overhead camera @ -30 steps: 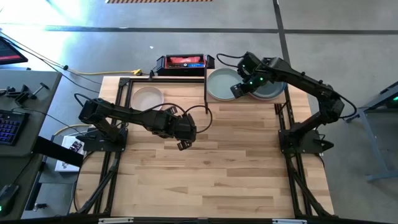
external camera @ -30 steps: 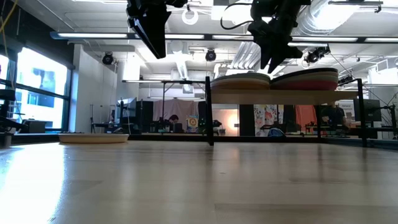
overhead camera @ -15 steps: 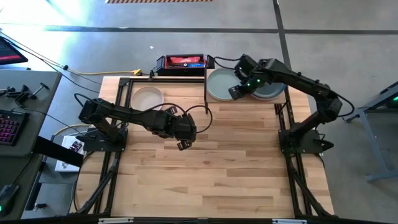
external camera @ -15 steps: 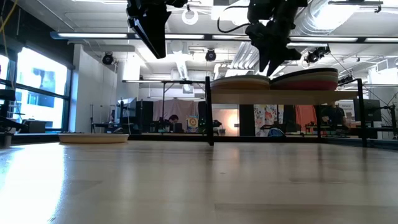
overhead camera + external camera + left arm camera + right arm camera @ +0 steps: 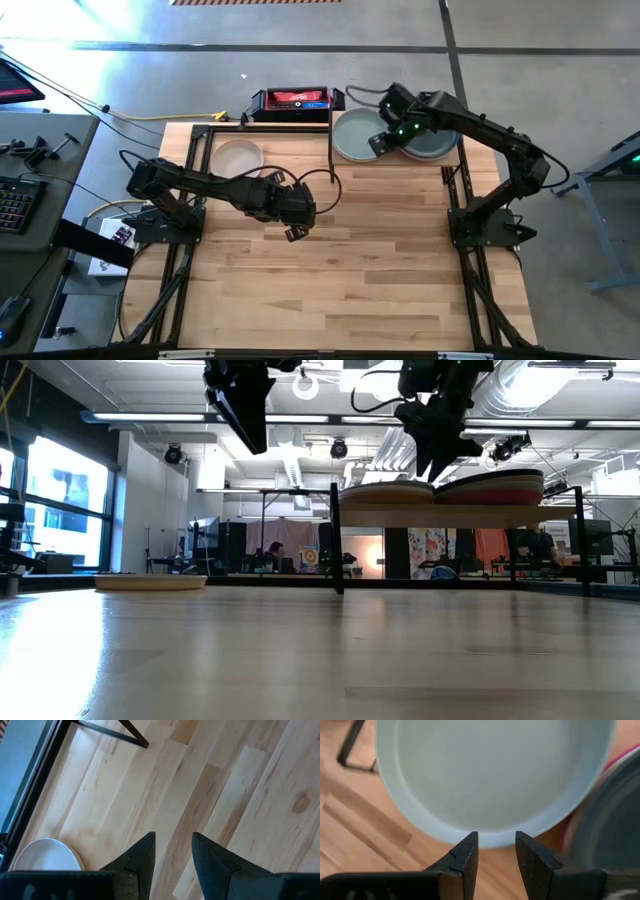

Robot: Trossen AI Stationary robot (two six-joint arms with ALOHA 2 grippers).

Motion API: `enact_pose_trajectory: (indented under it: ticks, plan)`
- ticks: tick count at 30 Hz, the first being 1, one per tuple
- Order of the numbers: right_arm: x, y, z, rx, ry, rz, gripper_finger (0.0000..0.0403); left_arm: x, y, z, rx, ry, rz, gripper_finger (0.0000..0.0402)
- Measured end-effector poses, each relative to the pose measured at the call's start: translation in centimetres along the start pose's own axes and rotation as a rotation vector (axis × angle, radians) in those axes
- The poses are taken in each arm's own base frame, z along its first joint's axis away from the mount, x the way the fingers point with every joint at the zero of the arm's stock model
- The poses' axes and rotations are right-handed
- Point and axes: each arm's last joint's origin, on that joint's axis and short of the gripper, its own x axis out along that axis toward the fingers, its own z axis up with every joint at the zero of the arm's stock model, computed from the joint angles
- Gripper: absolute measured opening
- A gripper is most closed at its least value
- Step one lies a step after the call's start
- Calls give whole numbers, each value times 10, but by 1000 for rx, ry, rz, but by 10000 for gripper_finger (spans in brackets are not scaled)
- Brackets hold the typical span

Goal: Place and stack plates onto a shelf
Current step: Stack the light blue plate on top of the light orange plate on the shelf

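Two stacks of plates stand on the shelf (image 5: 450, 512) at the table's far right. The left stack is topped by a pale green plate (image 5: 357, 135) (image 5: 490, 770), the right one by a dark slate plate (image 5: 432, 143) (image 5: 610, 820). My right gripper (image 5: 381, 141) (image 5: 496, 836) hangs open over the green plate's near rim, between the two stacks, and touches nothing. A cream plate (image 5: 237, 157) (image 5: 45, 855) lies flat on the table at the far left. My left gripper (image 5: 297, 226) (image 5: 173, 837) hovers open and empty above the table's middle.
A red and black box (image 5: 295, 100) sits just beyond the table's far edge. A black frame (image 5: 200, 135) borders the far left corner, around the cream plate. Bare plank tabletop (image 5: 340, 280) spreads across the near half.
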Motion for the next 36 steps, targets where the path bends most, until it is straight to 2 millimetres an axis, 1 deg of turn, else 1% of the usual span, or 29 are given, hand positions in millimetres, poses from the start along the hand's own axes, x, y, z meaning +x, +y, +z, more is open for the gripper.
enact_pose_trajectory:
  ticks: [5, 8, 12, 17, 22, 30, 36]
  plan:
    - [-16, -6, 12, 9, -93, -41, 114, 0, 0, 0, -1, -2, -1, 115]
    - [-18, -13, 17, 27, -115, -48, 114, 0, 0, 0, -2, -4, -2, 115]
    - [-8, -19, 22, 41, -80, -59, 114, 0, 0, 0, -2, -4, -2, 115]
    - [4, -19, 26, 36, -39, -59, 114, 0, 0, 0, -2, -4, -2, 115]
    - [11, -20, 27, 36, -9, -75, 114, 0, 0, 0, -1, -4, -2, 115]
    - [13, -21, 22, 24, 52, -99, 114, 0, 0, 0, 0, -4, -2, 115]
    - [12, -21, 20, 19, 60, -102, 114, 0, 0, 0, 1, -4, -2, 115]
